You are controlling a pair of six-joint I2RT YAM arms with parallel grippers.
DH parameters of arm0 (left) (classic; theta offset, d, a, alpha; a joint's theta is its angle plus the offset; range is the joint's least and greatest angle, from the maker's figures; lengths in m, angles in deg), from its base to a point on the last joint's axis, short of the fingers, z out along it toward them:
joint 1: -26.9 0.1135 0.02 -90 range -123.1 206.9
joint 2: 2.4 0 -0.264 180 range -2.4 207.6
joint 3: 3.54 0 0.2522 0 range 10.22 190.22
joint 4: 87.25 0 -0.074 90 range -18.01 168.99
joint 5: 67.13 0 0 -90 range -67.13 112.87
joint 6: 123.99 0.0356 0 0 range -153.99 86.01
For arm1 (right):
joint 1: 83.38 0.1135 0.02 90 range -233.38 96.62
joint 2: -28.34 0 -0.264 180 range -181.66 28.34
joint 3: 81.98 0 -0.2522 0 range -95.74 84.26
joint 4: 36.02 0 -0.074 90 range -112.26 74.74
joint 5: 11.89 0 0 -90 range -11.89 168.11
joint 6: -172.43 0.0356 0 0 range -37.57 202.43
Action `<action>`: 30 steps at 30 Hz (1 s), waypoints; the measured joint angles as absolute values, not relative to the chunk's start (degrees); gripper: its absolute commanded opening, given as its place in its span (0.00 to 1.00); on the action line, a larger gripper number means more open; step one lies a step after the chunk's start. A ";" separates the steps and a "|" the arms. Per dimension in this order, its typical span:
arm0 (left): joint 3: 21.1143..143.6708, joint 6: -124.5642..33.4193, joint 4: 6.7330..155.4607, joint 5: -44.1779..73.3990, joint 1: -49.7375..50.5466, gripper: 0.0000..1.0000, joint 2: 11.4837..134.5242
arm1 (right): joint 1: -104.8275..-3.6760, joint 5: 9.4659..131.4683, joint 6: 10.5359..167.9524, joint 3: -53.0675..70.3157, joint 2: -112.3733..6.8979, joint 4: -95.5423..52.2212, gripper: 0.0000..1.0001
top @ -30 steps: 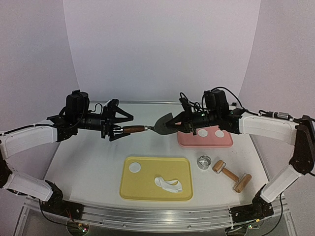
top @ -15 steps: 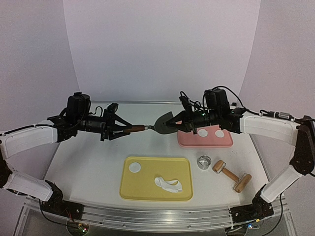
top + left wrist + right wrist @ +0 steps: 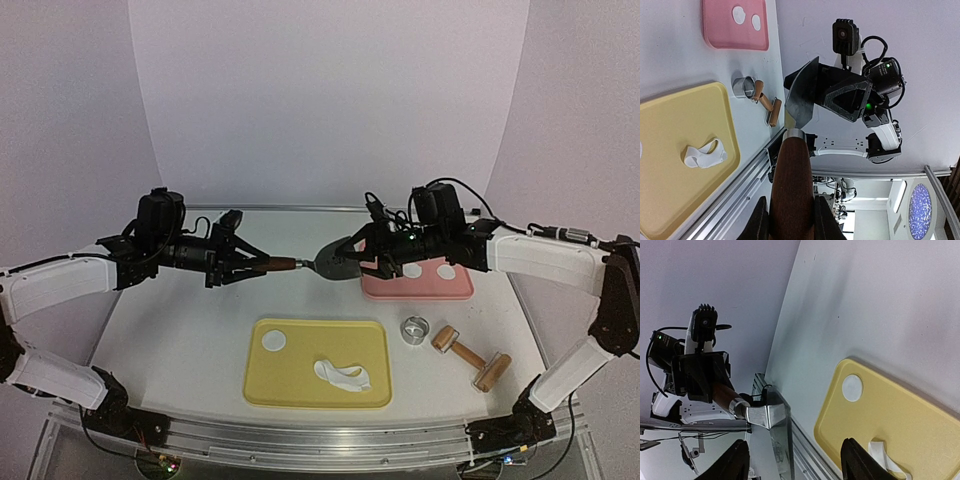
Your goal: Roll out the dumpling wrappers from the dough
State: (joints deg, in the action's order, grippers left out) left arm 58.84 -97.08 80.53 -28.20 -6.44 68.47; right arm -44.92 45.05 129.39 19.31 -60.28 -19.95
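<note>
A spatula hangs in the air between the arms. My left gripper (image 3: 245,266) is shut on its brown wooden handle (image 3: 791,185), one finger on each side. Its metal blade (image 3: 338,260) sits between the spread fingers of my right gripper (image 3: 366,254), which is open and not touching it. In the right wrist view the blade (image 3: 776,422) is seen edge-on. One dumpling wrapper (image 3: 273,342) lies on the yellow board (image 3: 300,385). Two more (image 3: 411,269) (image 3: 445,271) lie on the pink tray (image 3: 385,290). An irregular dough scrap (image 3: 342,375) rests on the board.
A metal ring cutter (image 3: 414,330) and a wooden rolling pin (image 3: 470,357) lie on the table right of the yellow board. The pink tray is under and behind my right arm. White walls enclose the back and sides.
My left gripper closed on the spatula handle. My right gripper, shut on the blade before, has opened and let it go. The blade has tipped a little lower.
</note>
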 measured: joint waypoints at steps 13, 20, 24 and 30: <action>62.58 -84.21 56.71 -27.98 4.03 0.00 66.63 | -45.10 51.89 125.39 22.68 -55.77 -12.65 0.76; 70.89 -71.07 34.07 -25.66 9.49 0.00 68.32 | -45.10 54.43 123.07 22.39 -56.01 -3.16 0.75; 74.23 -65.37 22.39 -20.77 9.49 0.00 70.13 | -44.11 54.58 122.29 20.53 -59.25 0.60 0.75; 74.71 -62.11 13.89 -15.74 9.49 0.00 71.27 | -38.89 55.37 121.85 18.00 -65.61 2.67 0.73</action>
